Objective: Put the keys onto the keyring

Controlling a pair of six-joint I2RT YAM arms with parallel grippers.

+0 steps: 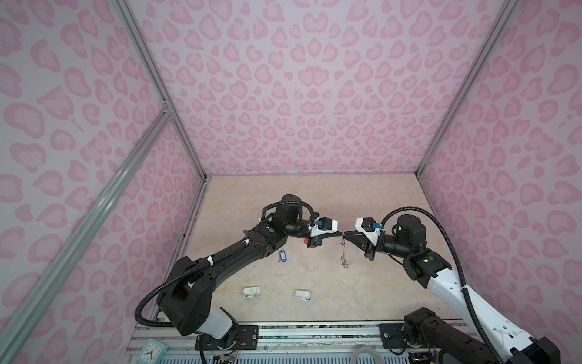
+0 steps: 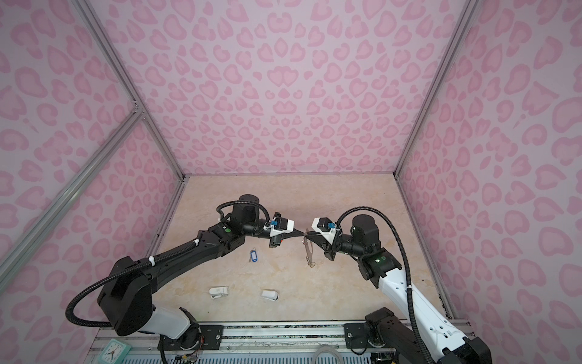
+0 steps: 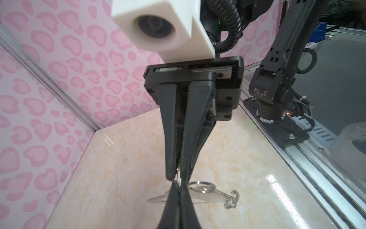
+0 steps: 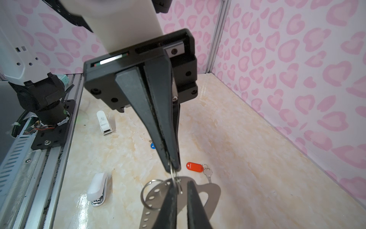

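Note:
The keyring (image 1: 343, 252) (image 2: 308, 249) is a flat grey metal holder that hangs nearly edge-on in both top views. It hangs from a small wire ring (image 4: 176, 181) at its upper end. My left gripper (image 1: 339, 234) (image 3: 179, 185) is shut on that ring. My right gripper (image 1: 346, 234) (image 4: 182, 187) meets it tip to tip, jaws a narrow gap apart, the ring against one inner side. The holder's face (image 4: 215, 191) shows behind them. The red-tagged key (image 4: 195, 166) (image 1: 305, 241) lies under the left gripper. The blue-tagged key (image 1: 281, 255) (image 2: 252, 254) lies nearer the front.
Two small white plastic objects (image 1: 252, 291) (image 1: 303, 295) lie near the front of the marble tabletop. A metal rail (image 1: 315, 331) with both arm bases runs along the front edge, with a mint clock (image 1: 150, 349) and a tape roll (image 3: 352, 142) beyond. Pink patterned walls close three sides.

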